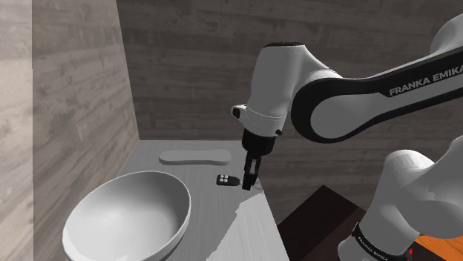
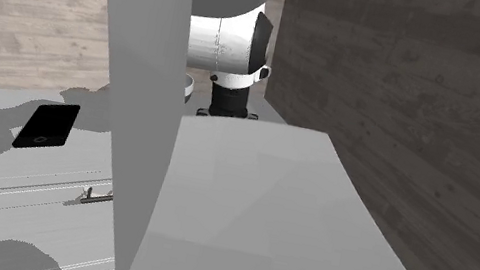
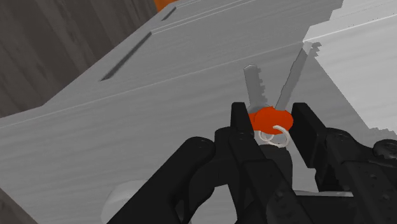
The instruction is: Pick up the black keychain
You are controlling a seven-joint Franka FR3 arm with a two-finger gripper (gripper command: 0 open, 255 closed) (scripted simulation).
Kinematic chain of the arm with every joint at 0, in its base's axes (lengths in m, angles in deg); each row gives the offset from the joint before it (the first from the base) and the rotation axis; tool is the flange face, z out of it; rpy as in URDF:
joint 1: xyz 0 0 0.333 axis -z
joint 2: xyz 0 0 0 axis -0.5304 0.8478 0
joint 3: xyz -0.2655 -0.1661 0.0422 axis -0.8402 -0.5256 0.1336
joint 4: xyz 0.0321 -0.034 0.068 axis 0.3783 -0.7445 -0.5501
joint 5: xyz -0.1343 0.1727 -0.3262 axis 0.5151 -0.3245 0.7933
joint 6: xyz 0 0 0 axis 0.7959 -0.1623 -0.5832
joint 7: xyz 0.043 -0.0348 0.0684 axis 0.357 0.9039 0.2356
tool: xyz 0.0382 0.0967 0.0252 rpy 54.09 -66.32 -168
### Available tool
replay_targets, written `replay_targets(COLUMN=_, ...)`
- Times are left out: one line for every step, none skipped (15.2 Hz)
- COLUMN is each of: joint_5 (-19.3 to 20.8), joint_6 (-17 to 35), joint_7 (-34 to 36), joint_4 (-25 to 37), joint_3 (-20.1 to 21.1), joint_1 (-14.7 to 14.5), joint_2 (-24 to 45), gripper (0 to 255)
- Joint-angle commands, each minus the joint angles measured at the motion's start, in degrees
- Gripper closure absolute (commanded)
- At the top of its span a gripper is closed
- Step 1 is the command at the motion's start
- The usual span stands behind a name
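Black keychain point(image 1: 225, 180) lies near the countertop point(image 1: 200, 174) edge on the shoulder view's right, beyond the basin point(image 1: 126, 215) | gripper point(image 3: 270, 114) jaws pinch its orange key head point(image 3: 273, 119) | risk, we judge: a narrow hold lets the swinging fob tug the keys free if we lift fast

bowl point(image 1: 89, 199): cut off at shoulder view's bottom | keychain point(image 3: 270, 119): ring end hidden behind pincer point(image 3: 269, 110)
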Motion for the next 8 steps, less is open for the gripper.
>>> replay_targets(joint_5=0.1, joint_6=0.1, joint_7=0.0, joint_4=-0.1, joint_3=0.0, joint_1=0.1, joint_2=0.1, gripper=255)
replay_targets(joint_5=0.1, joint_6=0.0, joint_7=0.0, joint_4=-0.1, joint_3=0.0, joint_1=0.0, joint_2=0.1, gripper=255)
replay_targets(joint_5=0.1, joint_6=0.1, joint_7=0.1, joint_4=-0.1, joint_3=0.0, joint_1=0.0, joint_2=0.2, gripper=255)
replay_targets(joint_5=0.1, joint_6=0.0, joint_7=0.1, joint_4=0.0, joint_3=0.1, joint_1=0.0, joint_2=0.2, gripper=255)
replay_targets(joint_5=0.1, joint_6=0.1, joint_7=0.1, joint_4=0.0, joint_3=0.1, joint_1=0.1, joint_2=0.3, gripper=255)
replay_targets(joint_5=0.1, joint_6=0.1, joint_7=0.1, joint_4=0.0, joint_3=0.1, joint_1=0.1, joint_2=0.3, gripper=255)
replay_targets(joint_5=0.1, joint_6=0.0, joint_7=0.1, joint_4=0.0, joint_3=0.0, joint_1=0.0, joint_2=0.1, gripper=255)
replay_targets(joint_5=0.1, joint_6=-0.9, joint_7=0.0, joint_4=0.5, joint_3=-0.1, joint_1=0.0, joint_2=-0.2, gripper=255)
